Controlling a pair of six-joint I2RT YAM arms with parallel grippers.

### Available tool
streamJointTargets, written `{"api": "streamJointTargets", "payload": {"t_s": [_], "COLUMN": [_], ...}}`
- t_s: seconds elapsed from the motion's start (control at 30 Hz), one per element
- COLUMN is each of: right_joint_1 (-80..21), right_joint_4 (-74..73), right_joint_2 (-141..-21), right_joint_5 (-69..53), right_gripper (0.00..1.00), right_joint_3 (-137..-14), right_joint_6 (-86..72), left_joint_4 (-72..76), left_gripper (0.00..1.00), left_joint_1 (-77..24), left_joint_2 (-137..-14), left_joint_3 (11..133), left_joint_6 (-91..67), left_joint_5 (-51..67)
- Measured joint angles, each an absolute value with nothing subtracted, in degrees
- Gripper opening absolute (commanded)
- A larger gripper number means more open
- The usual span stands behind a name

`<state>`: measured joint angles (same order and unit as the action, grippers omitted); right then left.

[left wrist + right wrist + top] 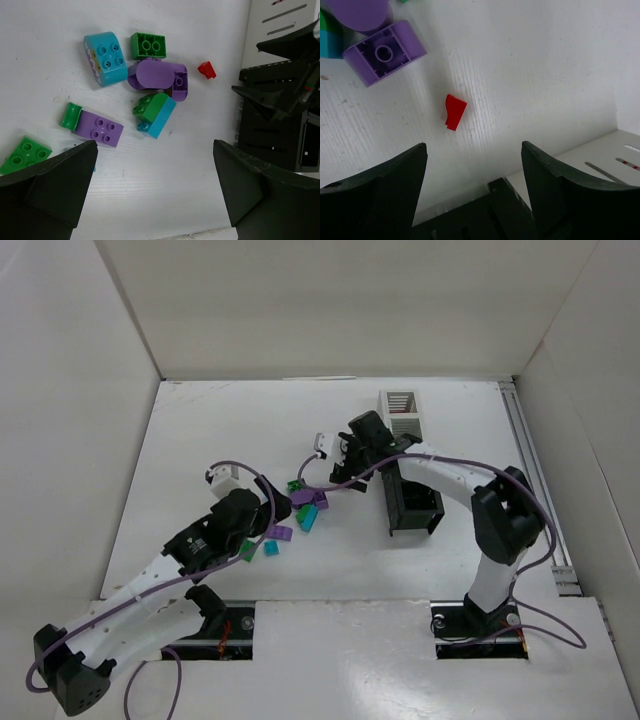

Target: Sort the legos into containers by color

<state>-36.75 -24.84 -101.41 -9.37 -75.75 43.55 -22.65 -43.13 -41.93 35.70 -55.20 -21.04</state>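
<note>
In the middle of the top view, the small plastic legos [305, 508] lie in a loose cluster on the white table [200, 430], just left of the row of slatted square containers [392, 512].

The right gripper [473, 145] is spread wide and holds nothing. It hangs over a small red plastic chip [454, 112], which lies alone at centre left of the right wrist view, apart from the purple arched brick [384, 52] at upper left. That isolation probably makes it the easy first pick, with the bins close at the lower right edge.

The left gripper [155, 145] is also wide and empty, and it hovers over the pile. There a green piece on a cyan block [156, 114] touches the purple pieces, so single grasps there look harder.
</note>
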Motion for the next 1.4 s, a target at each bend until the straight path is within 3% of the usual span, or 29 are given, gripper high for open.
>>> {"api": "streamJointTargets", "payload": {"t_s": [0.43,0.67,0.83,1.23,1.4], "right_joint_1": [-36.34,-36.07,-35.97,-35.97,-35.97], "right_joint_4": [-22.09,-18.85,-17.43,-16.32,-15.53], "right_joint_2": [-112.22,-112.51,-112.51,-113.4,-113.62], "right_joint_5": [-10.92,-8.78,-6.9,-6.92,-8.1], "right_gripper": [0.68,0.52,0.59,0.59,0.41], "right_joint_3": [-77.87,-77.84,-77.84,-76.58,-76.31], "right_joint_6": [41.56,37.41,35.9,34.57,34.15], "left_joint_4": [-26.63,-28.08,-28.77,-30.37,-30.63], "left_gripper": [1.0,1.0,1.0,1.0,1.0], "left_joint_1": [-43.16,-43.13,-43.13,-43.16,-43.16], "left_joint_2": [-41.36,-38.98,-37.89,-37.26,-37.26], "left_joint_3": [35.16,34.61,34.26,34.2,34.2], "left_joint_6": [-60.42,-62.06,-62.63,-63.83,-64.01], "left_joint_5": [-21.06,-21.06,-21.06,-21.04,-21.02]}}
